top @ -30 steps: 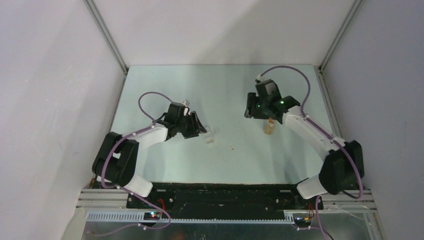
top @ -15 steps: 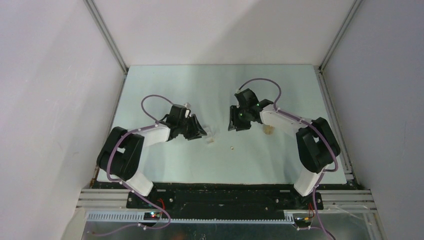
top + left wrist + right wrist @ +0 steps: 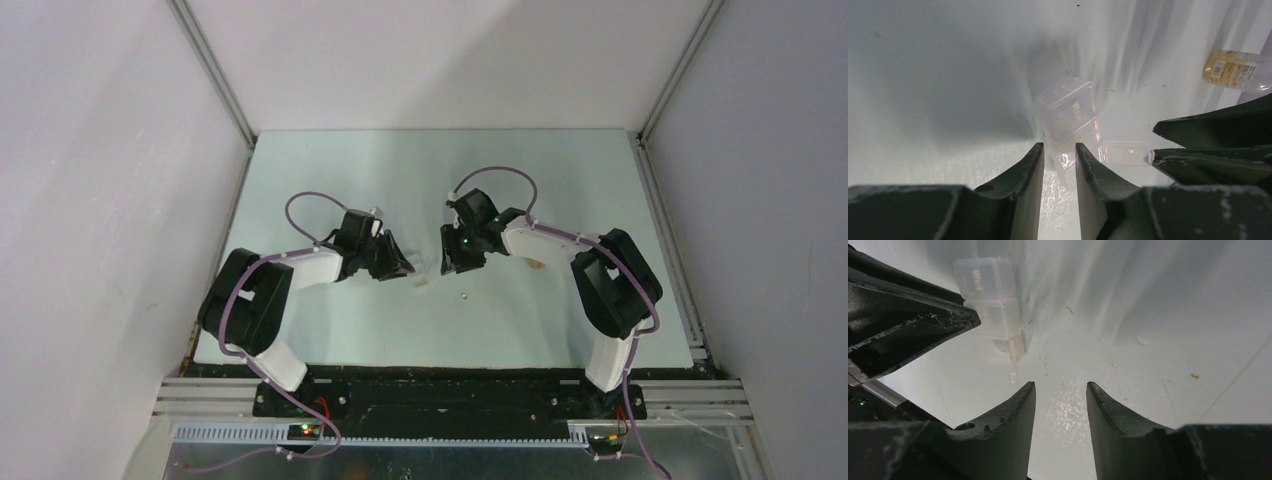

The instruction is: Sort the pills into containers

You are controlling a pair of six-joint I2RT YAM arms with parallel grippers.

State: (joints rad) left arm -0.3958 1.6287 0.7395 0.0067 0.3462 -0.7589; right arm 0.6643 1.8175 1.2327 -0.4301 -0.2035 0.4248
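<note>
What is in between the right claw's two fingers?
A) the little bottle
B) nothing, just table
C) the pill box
B: in the right wrist view the right gripper stands open with only table showing in the gap, and the pill box lies ahead, off to the left.
</note>
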